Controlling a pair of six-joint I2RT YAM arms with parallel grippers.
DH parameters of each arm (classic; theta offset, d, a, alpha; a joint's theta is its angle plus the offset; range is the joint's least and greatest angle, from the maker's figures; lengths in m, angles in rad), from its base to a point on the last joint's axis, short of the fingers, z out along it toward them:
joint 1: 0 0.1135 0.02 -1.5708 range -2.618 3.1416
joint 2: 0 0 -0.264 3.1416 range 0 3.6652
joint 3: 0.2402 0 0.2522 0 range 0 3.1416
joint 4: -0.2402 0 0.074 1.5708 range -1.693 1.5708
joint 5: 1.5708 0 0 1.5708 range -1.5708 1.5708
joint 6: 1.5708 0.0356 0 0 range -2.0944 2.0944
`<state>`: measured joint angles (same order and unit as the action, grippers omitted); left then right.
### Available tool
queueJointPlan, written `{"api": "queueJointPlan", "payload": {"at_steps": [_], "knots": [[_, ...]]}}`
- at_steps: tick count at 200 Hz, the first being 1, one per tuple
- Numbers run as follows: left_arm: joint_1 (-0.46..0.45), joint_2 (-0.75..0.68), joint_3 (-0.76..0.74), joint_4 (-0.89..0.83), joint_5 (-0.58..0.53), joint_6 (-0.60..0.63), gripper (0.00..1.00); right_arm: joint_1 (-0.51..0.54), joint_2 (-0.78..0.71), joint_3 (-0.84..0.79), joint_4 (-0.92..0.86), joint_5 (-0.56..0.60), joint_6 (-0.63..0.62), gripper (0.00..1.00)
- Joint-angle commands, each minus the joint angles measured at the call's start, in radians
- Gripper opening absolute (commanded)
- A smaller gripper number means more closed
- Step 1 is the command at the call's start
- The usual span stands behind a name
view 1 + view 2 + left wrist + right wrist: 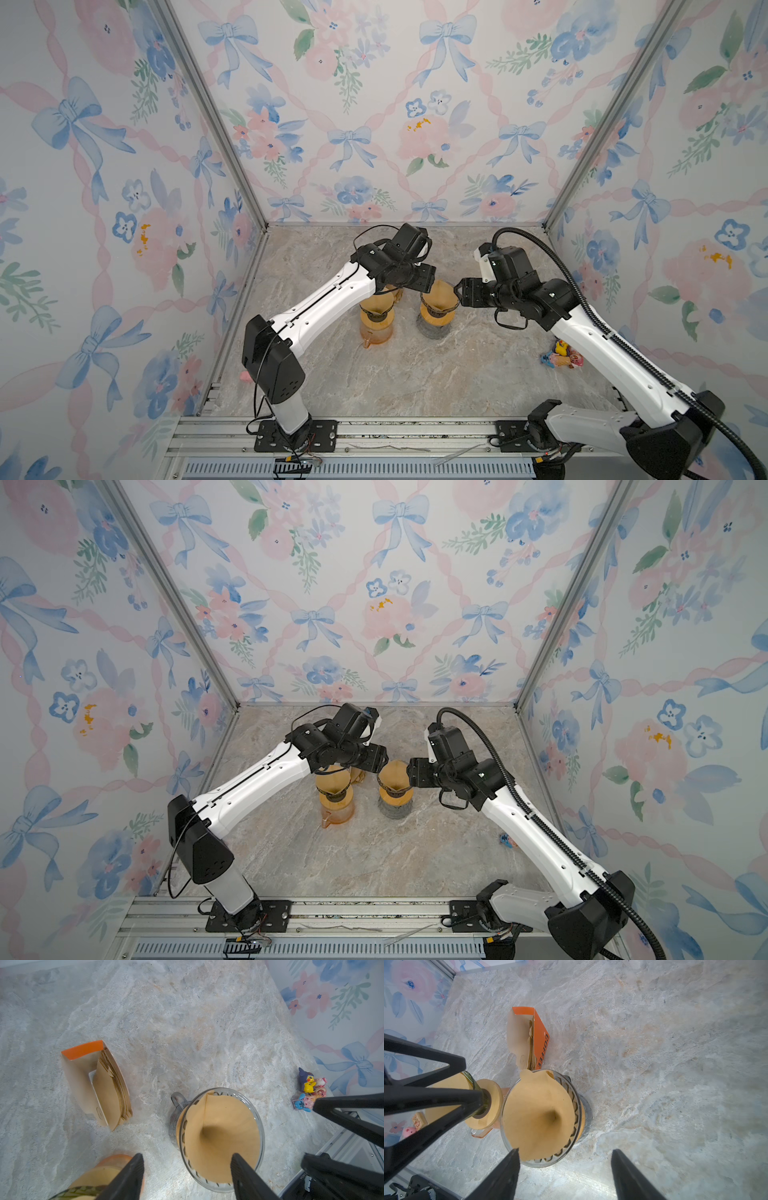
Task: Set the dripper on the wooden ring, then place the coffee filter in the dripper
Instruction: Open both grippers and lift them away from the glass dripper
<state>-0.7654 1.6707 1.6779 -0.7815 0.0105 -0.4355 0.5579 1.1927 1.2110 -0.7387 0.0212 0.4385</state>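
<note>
Currently logged: left tool (185, 1176), jaws spread, empty, one finger (245, 1174) over the dripper (574, 1105) rim; I cannot tell if it touches. Right tool (566, 1167), spread, empty, just beside that dripper. Coffee filter (222, 1132): seated open inside the dripper, on the counter (187, 1022).

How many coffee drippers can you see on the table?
2. The clear glass dripper holds a paper filter. The green dripper stands beside it on an orange carafe, partly hidden under the left arm.
</note>
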Motion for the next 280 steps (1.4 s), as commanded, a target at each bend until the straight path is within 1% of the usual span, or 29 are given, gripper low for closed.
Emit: {"api": "queueJointPlan", "payload": {"at_steps": [1,15,26,36,42,44,48,55,66,105,129,157,172,190,209,212,227,235,247,260,280], "knots": [[-0.004,-0.099,-0.054,0.021,-0.021,-0.01,0.7,-0.005,-0.054,-0.028,0.024,-0.008,-0.022,0.78],[0.001,-0.161,-0.102,0.05,-0.035,-0.001,0.76,-0.005,-0.067,-0.031,0.012,0.0,-0.041,0.81],[0.008,-0.214,-0.146,0.077,-0.044,0.007,0.82,-0.006,-0.077,-0.033,-0.002,0.009,-0.059,0.85],[0.02,-0.267,-0.194,0.096,-0.053,0.008,0.9,-0.005,-0.089,-0.034,-0.012,0.018,-0.067,0.92],[0.033,-0.298,-0.223,0.11,-0.052,0.01,0.97,-0.006,-0.1,-0.036,-0.016,0.023,-0.072,0.97],[0.037,-0.308,-0.234,0.114,-0.052,0.01,0.98,-0.006,-0.105,-0.039,-0.016,0.025,-0.073,0.98],[0.048,-0.329,-0.254,0.125,-0.052,0.009,0.98,-0.006,-0.112,-0.041,-0.016,0.033,-0.075,1.0],[0.069,-0.366,-0.291,0.145,-0.045,0.008,0.98,-0.006,-0.126,-0.046,-0.013,0.043,-0.075,0.97],[0.111,-0.427,-0.356,0.185,-0.022,0.013,0.98,-0.005,-0.152,-0.061,-0.001,0.054,-0.075,0.96],[0.31,-0.622,-0.56,0.282,0.009,0.035,0.98,-0.006,-0.245,-0.125,0.06,0.133,-0.085,0.96],[0.405,-0.719,-0.676,0.36,0.023,0.076,0.98,-0.007,-0.261,-0.133,0.052,0.192,-0.11,0.96],[0.445,-0.829,-0.819,0.504,-0.058,0.113,0.98,-0.009,-0.253,-0.127,0.027,0.23,-0.131,0.96],[0.47,-0.85,-0.864,0.547,-0.08,0.125,0.98,-0.009,-0.253,-0.138,0.026,0.272,-0.12,0.96],[0.495,-0.837,-0.894,0.562,-0.094,0.141,0.98,-0.009,-0.261,-0.162,0.047,0.312,-0.103,0.96],[0.519,-0.822,-0.935,0.585,-0.192,0.116,0.98,-0.009,-0.278,-0.2,0.093,0.328,-0.111,0.96],[0.524,-0.821,-0.968,0.595,-0.205,0.114,0.98,-0.009,-0.283,-0.21,0.105,0.329,-0.115,0.96],[0.554,-0.815,-1.032,0.642,-0.283,0.084,0.98,-0.009,-0.313,-0.257,0.158,0.343,-0.12,0.96],[0.574,-0.811,-1.068,0.679,-0.299,0.078,0.98,-0.01,-0.328,-0.278,0.184,0.358,-0.119,0.96],[0.603,-0.806,-1.145,0.791,-0.285,0.135,0.98,-0.01,-0.341,-0.31,0.212,0.379,-0.133,0.96],[0.626,-0.804,-1.218,0.901,-0.315,0.144,0.98,-0.012,-0.344,-0.332,0.219,0.418,-0.137,0.96],[0.661,-0.773,-1.296,1.042,-0.303,0.178,0.98,-0.016,-0.329,-0.353,0.226,0.489,-0.156,0.96]]}}
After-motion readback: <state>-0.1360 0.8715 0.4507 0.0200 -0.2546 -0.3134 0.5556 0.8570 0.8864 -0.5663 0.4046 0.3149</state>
